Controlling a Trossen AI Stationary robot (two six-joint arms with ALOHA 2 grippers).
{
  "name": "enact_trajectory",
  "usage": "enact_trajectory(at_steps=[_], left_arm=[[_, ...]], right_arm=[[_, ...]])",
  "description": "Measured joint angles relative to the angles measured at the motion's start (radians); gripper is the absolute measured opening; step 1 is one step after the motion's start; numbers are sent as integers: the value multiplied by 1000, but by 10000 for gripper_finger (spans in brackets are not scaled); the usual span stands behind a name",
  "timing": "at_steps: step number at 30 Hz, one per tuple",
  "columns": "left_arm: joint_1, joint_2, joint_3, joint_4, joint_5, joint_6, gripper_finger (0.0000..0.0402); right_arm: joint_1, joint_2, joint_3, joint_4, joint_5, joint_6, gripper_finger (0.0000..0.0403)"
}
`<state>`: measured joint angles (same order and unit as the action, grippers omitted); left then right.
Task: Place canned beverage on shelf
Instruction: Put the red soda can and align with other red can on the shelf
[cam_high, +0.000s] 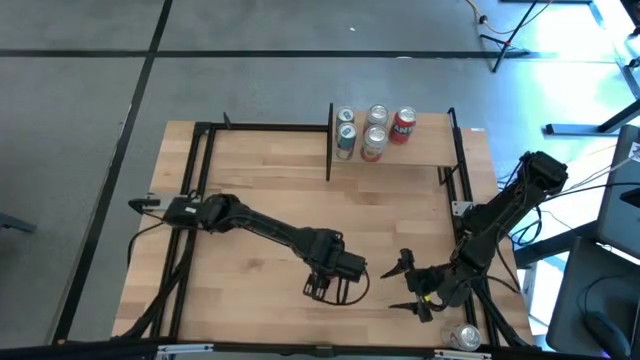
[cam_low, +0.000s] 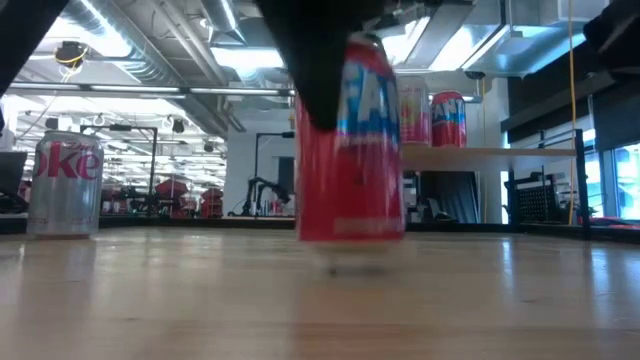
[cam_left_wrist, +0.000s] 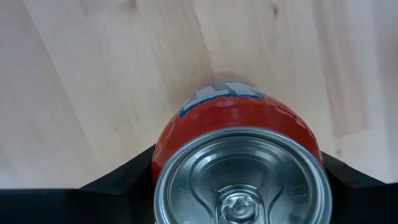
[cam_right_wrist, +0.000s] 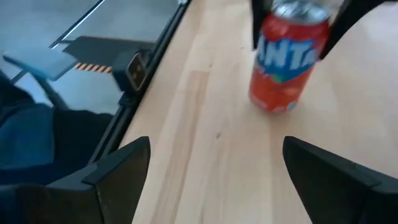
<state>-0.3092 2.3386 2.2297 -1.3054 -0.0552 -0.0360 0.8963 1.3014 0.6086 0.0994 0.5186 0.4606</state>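
Observation:
A red Fanta can (cam_left_wrist: 236, 118) sits between the fingers of my left gripper (cam_high: 332, 282) at the middle of the table's near half; in the high view the gripper hides it. It also shows in the low view (cam_low: 352, 150) and the right wrist view (cam_right_wrist: 287, 59). My right gripper (cam_high: 402, 285) is open and empty just to the right of it, pointing toward it. The shelf (cam_high: 432, 152) stands at the far right of the table and bears five upright cans (cam_high: 375, 130). My left gripper pinches the Fanta can between its two fingers (cam_left_wrist: 127, 180), one on each side of the can's upper wall (cam_left_wrist: 168, 146) just below the rim. The fingers come from above, pointing down. The can hangs nearly upright, its base a little above the table (cam_low: 350, 235).
A silver Diet Coke can (cam_high: 465, 337) stands at the table's near right corner, behind my right gripper; it also shows in the low view (cam_low: 65, 185). Black frame rails (cam_high: 195, 200) run along the table's edges. Bare wood lies between the grippers and the shelf.

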Motion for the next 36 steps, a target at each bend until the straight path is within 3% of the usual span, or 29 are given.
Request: enact_trajectory(at_steps=[6, 14, 20, 29, 36], left_arm=[[2, -3, -55, 36, -6, 74, 267], [-15, -4, -74, 61, -29, 169, 345], [-39, -33, -75, 46, -105, 191, 360], [-47, -144, -98, -22, -125, -50, 363], [-107, -256, -373, 90, -255, -253, 363]], right_arm=[[-36, 0, 0, 0, 91, -19, 349], [-116, 0, 0, 4, 39, -19, 349], [-158, 0, 0, 12, 26, -20, 349], [-250, 0, 0, 29, 16, -66, 349], [-321, 10, 0, 87, -116, -178, 349]])
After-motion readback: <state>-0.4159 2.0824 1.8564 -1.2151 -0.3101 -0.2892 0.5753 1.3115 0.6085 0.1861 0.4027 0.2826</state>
